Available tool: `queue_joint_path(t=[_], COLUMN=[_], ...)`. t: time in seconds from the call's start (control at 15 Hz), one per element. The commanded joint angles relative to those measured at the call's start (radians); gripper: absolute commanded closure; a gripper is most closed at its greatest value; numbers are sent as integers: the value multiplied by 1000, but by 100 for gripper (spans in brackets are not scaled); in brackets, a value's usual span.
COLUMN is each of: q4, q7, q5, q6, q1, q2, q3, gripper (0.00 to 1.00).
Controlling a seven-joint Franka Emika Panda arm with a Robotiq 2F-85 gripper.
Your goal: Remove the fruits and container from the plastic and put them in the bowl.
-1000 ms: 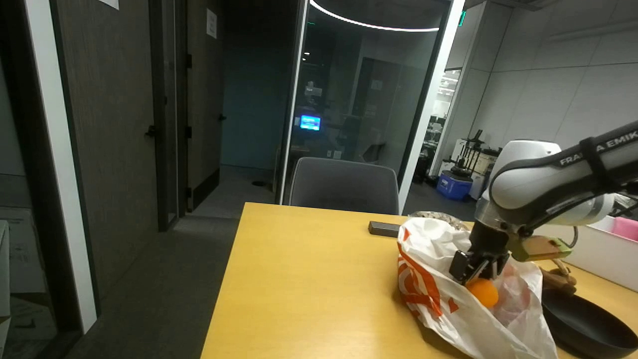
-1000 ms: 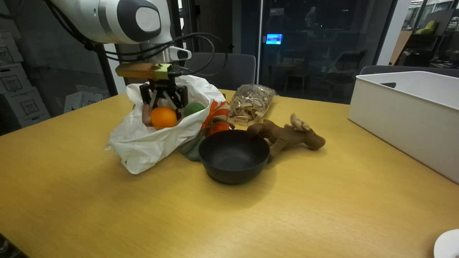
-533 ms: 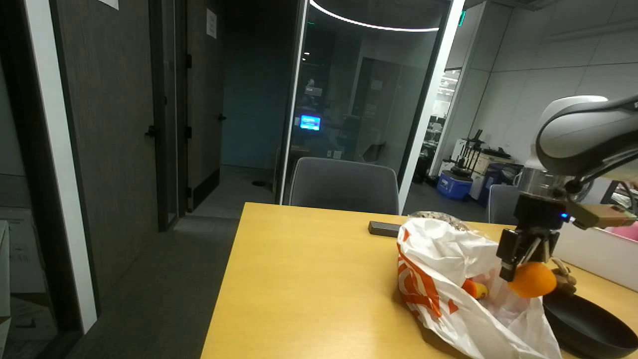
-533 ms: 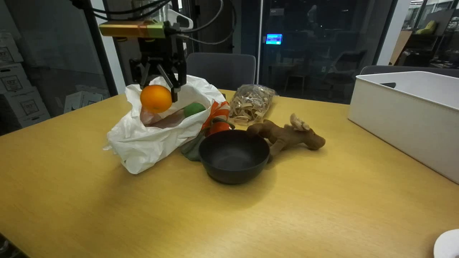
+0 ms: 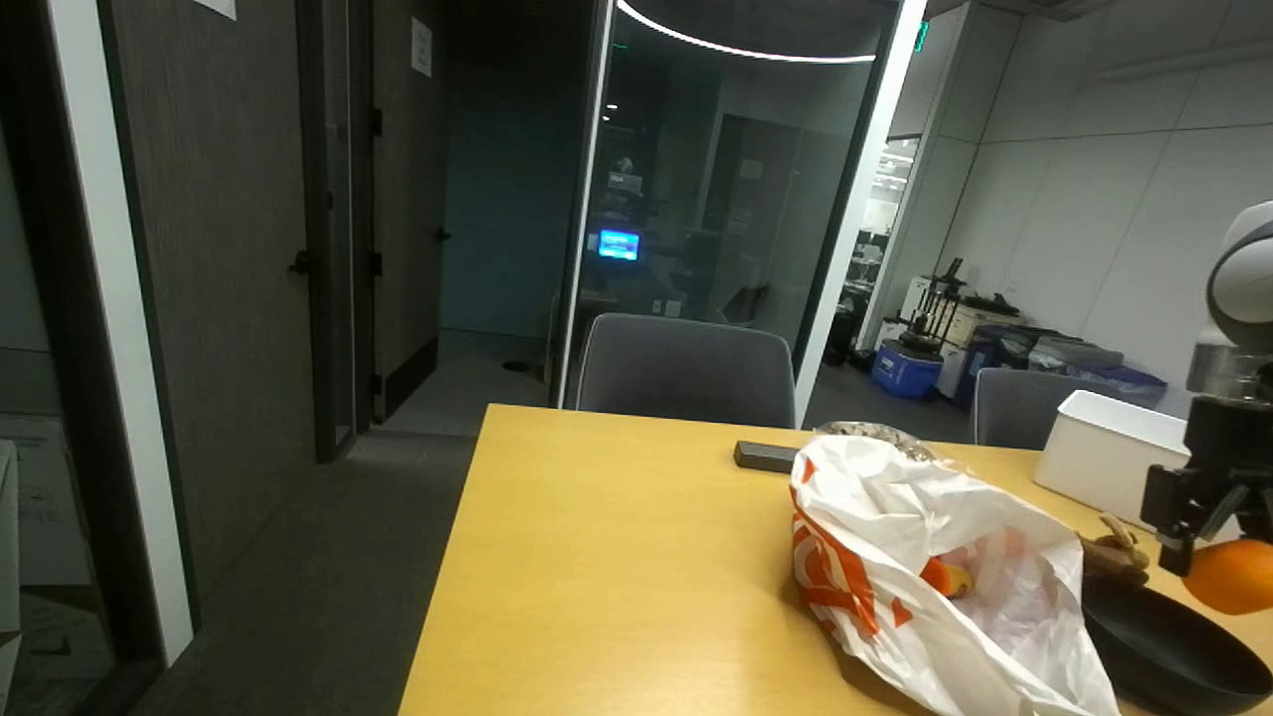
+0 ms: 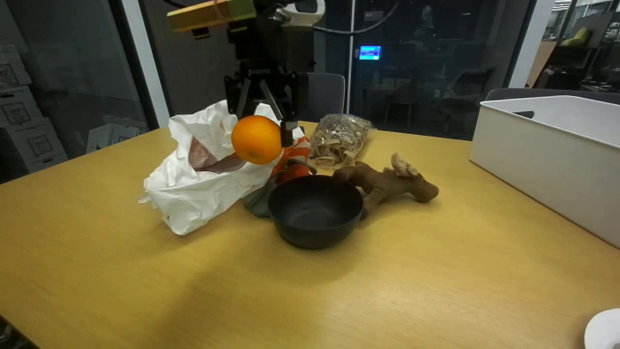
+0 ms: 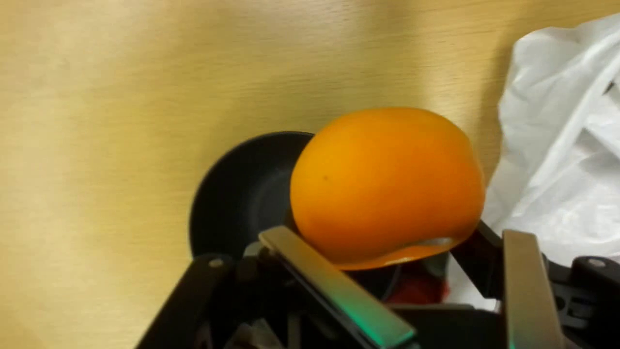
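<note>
My gripper [image 6: 264, 127] is shut on an orange fruit [image 6: 256, 139] and holds it in the air, between the bag and the bowl. The orange also shows in the wrist view [image 7: 387, 184] between the fingers. The black bowl [image 6: 315, 232] stands upright on the table, with nothing seen in it; in the wrist view the orange covers part of the bowl [image 7: 232, 203]. The white plastic bag [image 6: 193, 203] lies open beside the bowl. Inside it are an orange-and-yellow item [image 5: 947, 577] and something pinkish [image 6: 199, 155]. I cannot tell which item is the container.
A brown stuffed moose [image 6: 387, 184] touches or nearly touches the bowl. A red and green item [image 6: 295, 172] sits between bag and bowl. A clear bag of tan pieces [image 6: 339, 140], a large white bin [image 6: 542, 160] and a dark block [image 5: 764, 456] are farther off.
My gripper has lifted the orange up out of the bag and carried it sideways toward the bowl. The orange-and-yellow item inside the bag has come into view.
</note>
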Motion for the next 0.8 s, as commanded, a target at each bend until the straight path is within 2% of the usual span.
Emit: queue_joint_path(t=[0.0, 0.13, 0.73], q4=[4, 8, 4], q7=[159, 233, 473], q5=[-47, -32, -37], q6=[39, 54, 274], q1=[-41, -47, -17], q2=[40, 75, 242], q3=[-25, -30, -41], gripper=[47, 47, 47])
